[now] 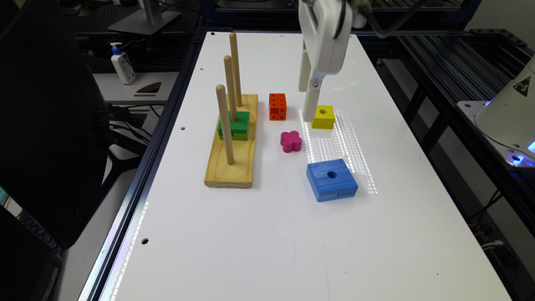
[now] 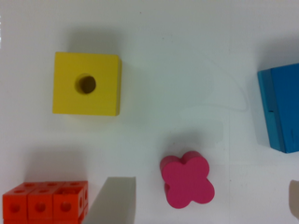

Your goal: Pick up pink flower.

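**Flower sits between the fingers' line, but we are still high above it**

We see the flower (image 2: pixel 187 180) lying flat on the white tabletop (image 1: pixel 267 234), untouched. In the wrist view one finger tip (image 2: pixel 112 199) shows beside the orange cube (image 2: pixel 46 201) and the other at the far edge of the picture, so our fingers stand wide apart and hold nothing. The flower lies between them, nearer the middle than either tip. Its four lobes give no long axis, so we judge any closing direction would serve.

In the exterior view the gripper (image 1: pixel 311 102) hangs above the tabletop just by the yellow block (image 1: pixel 323 116); the flower (image 1: pixel 291 141) lies nearer the camera from there. The cube, yellow block and blue block (image 1: pixel 332 179) ring the flower but none touches it. The peg board (image 1: pixel 231 144) stands well apart. We judge a short shift and a straight descent are what remains.
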Motion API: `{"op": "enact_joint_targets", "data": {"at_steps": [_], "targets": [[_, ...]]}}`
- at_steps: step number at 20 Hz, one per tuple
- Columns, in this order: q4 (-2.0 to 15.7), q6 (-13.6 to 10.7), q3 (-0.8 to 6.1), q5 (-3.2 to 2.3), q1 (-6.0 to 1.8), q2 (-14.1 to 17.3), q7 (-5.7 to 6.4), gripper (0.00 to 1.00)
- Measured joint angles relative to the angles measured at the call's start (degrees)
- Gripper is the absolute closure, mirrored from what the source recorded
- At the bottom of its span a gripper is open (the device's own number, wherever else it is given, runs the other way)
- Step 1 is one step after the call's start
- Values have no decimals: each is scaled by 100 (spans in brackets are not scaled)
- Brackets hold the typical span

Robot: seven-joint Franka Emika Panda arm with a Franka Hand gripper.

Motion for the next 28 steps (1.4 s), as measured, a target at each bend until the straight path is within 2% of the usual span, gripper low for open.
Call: {"op": "enact_joint_targets", "data": {"at_steps": [9, 14, 20, 25, 28], "targets": [[11, 17, 0, 0, 0, 63, 1, 0], [12, 260, 0, 0, -1, 327, 1, 0], [15, 344, 0, 0, -1, 453, 1, 0], [17, 641, 0, 0, -2, 742, 1, 0], [19, 701, 0, 0, -3, 792, 1, 0]]}}
